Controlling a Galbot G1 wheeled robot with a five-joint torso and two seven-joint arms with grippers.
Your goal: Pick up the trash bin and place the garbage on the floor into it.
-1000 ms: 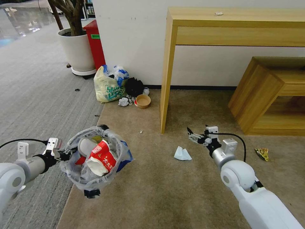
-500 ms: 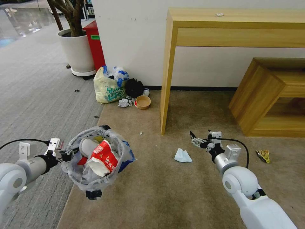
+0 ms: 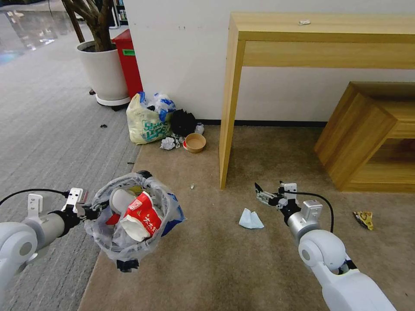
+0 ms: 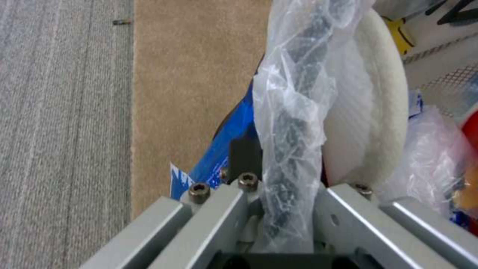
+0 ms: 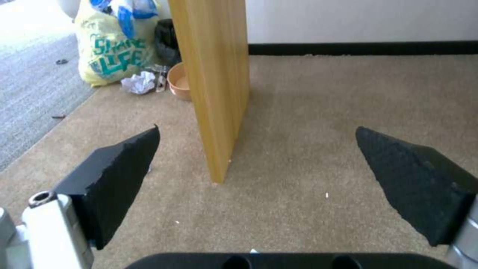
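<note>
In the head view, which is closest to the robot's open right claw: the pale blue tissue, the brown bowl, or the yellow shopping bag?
From the right gripper, nearest first:
1. Pale blue tissue, on the carpet just beside it.
2. Brown bowl, near the wall, past the table leg.
3. Yellow shopping bag, farther left.

Two robot arms have glossy white rounded shells with grey circular joint caps, narrowing to silver-grey metal wrist cylinders ringed with black collars. A thin black cable loops over each wrist, past small white bracket blocks, to the left gripper (image 3: 93, 210) and the right gripper (image 3: 259, 194). The left gripper has flat grey metal bars fixed with dark hex-socket screws (image 4: 199, 189), while the right gripper's fingers (image 5: 117, 172) are black, rough-textured wedges on silver mounts.
</note>
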